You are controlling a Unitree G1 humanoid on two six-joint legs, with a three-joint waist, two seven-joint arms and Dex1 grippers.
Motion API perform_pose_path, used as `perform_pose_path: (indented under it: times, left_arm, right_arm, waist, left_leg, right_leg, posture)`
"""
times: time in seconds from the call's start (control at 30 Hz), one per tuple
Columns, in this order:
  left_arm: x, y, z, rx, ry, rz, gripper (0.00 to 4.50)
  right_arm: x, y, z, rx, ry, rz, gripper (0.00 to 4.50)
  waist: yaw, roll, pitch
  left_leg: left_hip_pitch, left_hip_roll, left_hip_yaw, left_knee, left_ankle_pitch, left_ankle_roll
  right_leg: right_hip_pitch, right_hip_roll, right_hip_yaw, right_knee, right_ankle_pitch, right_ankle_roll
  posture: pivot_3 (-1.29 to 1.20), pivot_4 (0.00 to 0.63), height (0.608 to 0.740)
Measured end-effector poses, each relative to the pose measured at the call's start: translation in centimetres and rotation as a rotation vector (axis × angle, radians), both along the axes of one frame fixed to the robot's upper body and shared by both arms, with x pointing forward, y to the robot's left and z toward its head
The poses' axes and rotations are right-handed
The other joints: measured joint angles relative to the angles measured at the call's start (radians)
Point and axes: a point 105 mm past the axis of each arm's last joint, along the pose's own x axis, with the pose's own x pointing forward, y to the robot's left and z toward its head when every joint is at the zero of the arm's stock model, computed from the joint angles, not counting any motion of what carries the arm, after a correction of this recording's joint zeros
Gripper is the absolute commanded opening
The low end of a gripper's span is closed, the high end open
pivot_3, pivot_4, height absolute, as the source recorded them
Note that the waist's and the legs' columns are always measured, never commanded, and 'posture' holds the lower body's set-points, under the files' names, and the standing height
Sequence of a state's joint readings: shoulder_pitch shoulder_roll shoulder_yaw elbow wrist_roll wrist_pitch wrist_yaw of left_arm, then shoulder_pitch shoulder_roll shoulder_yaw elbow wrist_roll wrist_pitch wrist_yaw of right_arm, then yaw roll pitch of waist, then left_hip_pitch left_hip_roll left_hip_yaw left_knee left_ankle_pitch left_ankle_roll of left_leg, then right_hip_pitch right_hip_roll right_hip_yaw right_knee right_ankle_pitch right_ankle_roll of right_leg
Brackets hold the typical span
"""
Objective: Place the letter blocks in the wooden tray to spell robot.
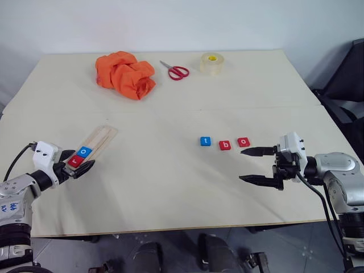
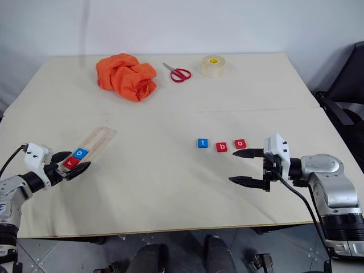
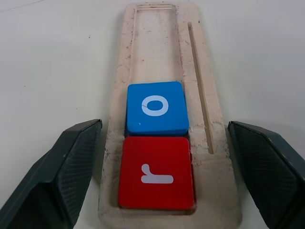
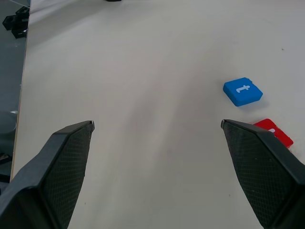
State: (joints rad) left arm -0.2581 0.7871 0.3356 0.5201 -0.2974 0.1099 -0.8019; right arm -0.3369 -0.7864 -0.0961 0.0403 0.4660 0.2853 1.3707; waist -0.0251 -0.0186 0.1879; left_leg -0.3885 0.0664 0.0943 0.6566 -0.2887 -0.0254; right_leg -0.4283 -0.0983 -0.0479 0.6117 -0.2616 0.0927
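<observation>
The wooden tray (image 1: 102,135) lies slanted at the table's left front. Two letter blocks sit in its near end, a red r (image 3: 156,173) with a blue o (image 3: 156,108) just beyond it; the rest of the groove is bare. My left gripper (image 1: 78,161) is open, one finger on each side of the tray's near end. Three more blocks lie in a row right of centre: blue t (image 1: 205,141), red b (image 1: 225,145), red o (image 1: 243,141). My right gripper (image 1: 243,165) is open and empty, near the right end of that row and pointing left.
At the back of the table lie a crumpled orange cloth (image 1: 125,73), red-handled scissors (image 1: 175,70) and a roll of clear tape (image 1: 211,62). A dark chair (image 1: 350,85) stands off the table's right edge. Bare tabletop separates the tray from the loose blocks.
</observation>
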Motion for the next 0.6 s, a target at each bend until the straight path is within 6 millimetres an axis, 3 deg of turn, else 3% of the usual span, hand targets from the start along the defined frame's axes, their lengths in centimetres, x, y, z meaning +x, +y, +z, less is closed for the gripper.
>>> perform_pose_path:
  times: [0.6]
  left_arm:
    - [-0.83,0.17,-0.43,-0.02,0.093,0.009,4.5]
  right_arm:
    - [0.77,-0.18,0.73,0.002,-0.032,-0.008,4.47]
  waist:
    - [-0.003,0.0,0.0]
  left_leg:
    - [0.001,0.0,0.001,0.0,0.0,0.0]
  right_leg:
    - [0.0,0.0,0.001,0.001,0.0,0.0]
  posture:
    - [0.0,0.15,0.74]
